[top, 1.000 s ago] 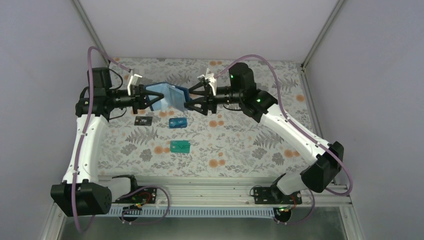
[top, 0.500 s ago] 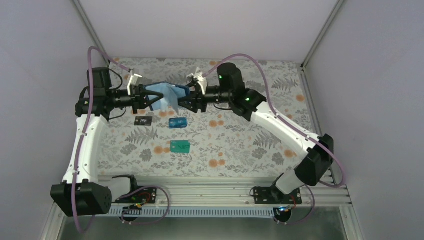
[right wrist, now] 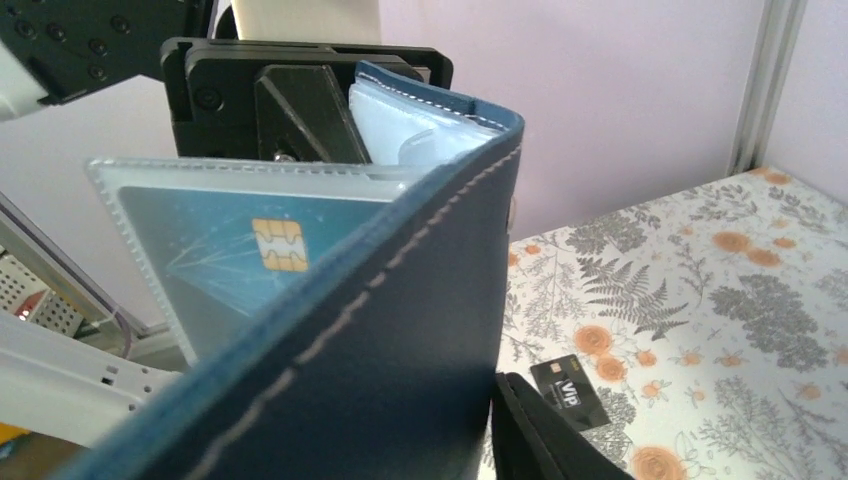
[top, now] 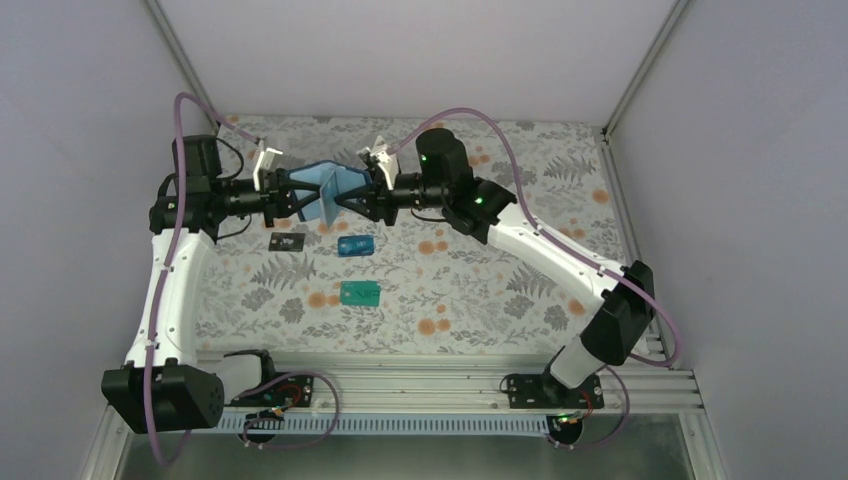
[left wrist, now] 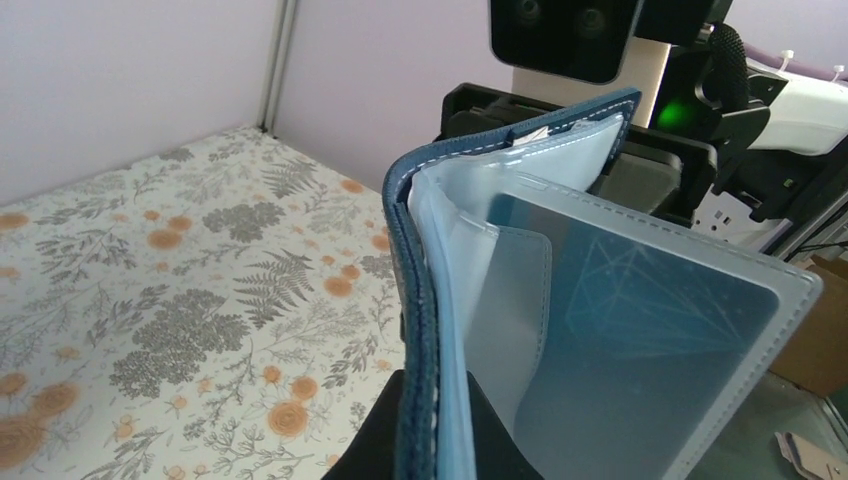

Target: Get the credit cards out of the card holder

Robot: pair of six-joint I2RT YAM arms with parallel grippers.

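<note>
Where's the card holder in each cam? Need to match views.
Top external: card holder raised, upper centre-left.
Left wrist: fills centre and right, spine toward lens.
Right wrist: navy cover fills lower centre.
Shared landmark: floral cloth, in all three.

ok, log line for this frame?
left gripper: shut on card holder, aloft | right gripper: at holder, grip unclear | on table: dark card, blue card, teal card | inside: chip card
</note>
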